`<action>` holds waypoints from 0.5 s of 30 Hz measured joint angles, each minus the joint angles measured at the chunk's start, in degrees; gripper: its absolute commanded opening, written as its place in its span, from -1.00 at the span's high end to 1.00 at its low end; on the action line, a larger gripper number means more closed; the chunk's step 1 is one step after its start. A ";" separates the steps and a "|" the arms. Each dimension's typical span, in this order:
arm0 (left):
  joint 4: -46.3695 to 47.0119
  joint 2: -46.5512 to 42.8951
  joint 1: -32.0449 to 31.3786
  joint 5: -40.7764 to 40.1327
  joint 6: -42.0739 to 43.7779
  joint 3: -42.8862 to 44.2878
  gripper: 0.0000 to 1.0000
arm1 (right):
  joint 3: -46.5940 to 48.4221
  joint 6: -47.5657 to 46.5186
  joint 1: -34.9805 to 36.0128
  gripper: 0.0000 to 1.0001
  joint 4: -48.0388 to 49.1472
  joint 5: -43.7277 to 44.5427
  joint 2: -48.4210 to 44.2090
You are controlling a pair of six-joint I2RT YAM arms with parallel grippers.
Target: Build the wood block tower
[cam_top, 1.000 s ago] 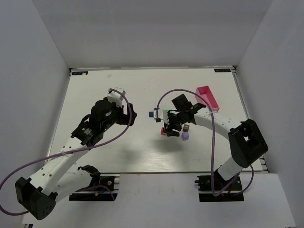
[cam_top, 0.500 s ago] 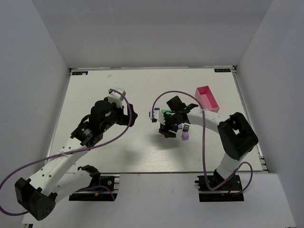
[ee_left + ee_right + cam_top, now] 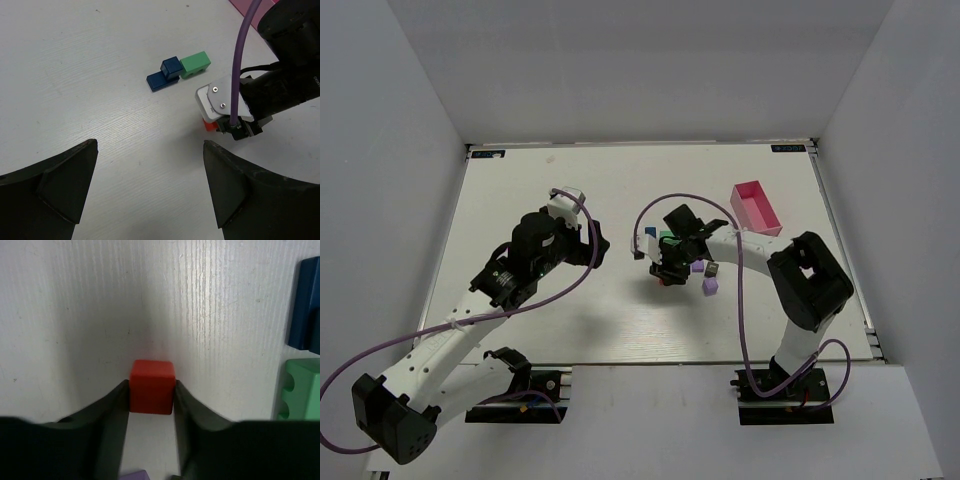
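Observation:
My right gripper [image 3: 151, 388] is shut on a red block [image 3: 152, 385] that rests on the table; both fingers press its sides. From above, this gripper [image 3: 665, 272] covers most of the red block [image 3: 665, 281]. A blue block [image 3: 165, 74] and a green block [image 3: 195, 64] lie side by side just beyond it. A purple block [image 3: 697, 266], a dark block [image 3: 712, 270] and a lilac block [image 3: 710, 287] lie to the right of the gripper. My left gripper [image 3: 150, 145] hangs open over bare table, to the left of the blocks.
A pink tray [image 3: 756, 208] sits at the back right of the white table [image 3: 570, 190]. The right arm's purple cable [image 3: 655, 205] arcs above the blocks. White walls enclose the table on three sides.
The right gripper has moved down and left over the red block and closed its fingers onto it. The left arm has stayed in place.

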 measured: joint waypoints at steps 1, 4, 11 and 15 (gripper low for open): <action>0.00 0.00 0.00 0.00 0.00 0.00 -0.94 | 0.02 0.02 0.00 0.39 -0.02 0.00 0.00; 0.00 0.00 0.00 0.02 0.00 -0.02 -0.94 | 0.15 0.20 -0.02 0.69 -0.17 0.04 -0.26; 0.02 0.22 0.00 -0.09 0.00 -0.02 -0.94 | 3.02 -1.44 -0.48 1.00 -2.58 0.92 -3.96; 0.02 0.90 0.00 -0.22 0.00 -0.02 -0.94 | 7.34 -3.56 -1.42 1.00 -4.48 1.38 -5.05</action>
